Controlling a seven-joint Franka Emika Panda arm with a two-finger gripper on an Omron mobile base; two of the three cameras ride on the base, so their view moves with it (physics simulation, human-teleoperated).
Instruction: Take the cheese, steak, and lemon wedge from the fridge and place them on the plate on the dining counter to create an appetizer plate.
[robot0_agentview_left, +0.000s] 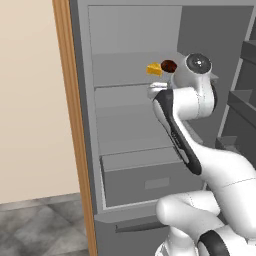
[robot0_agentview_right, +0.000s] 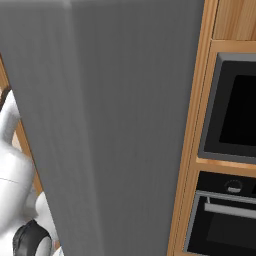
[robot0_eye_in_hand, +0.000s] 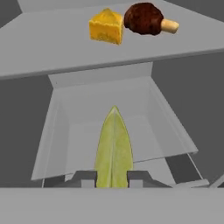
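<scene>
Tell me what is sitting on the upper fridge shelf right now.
On the upper shelf the cheese and the steak sit side by side. The lemon wedge is not on it; the gripper holds it lower down. The arm hides part of that shelf.

A kitchen: open fridge (robot0_agentview_left: 130, 130), built-in oven (robot0_agentview_right: 225, 220), wooden cabinetry (robot0_agentview_right: 200, 100).
</scene>
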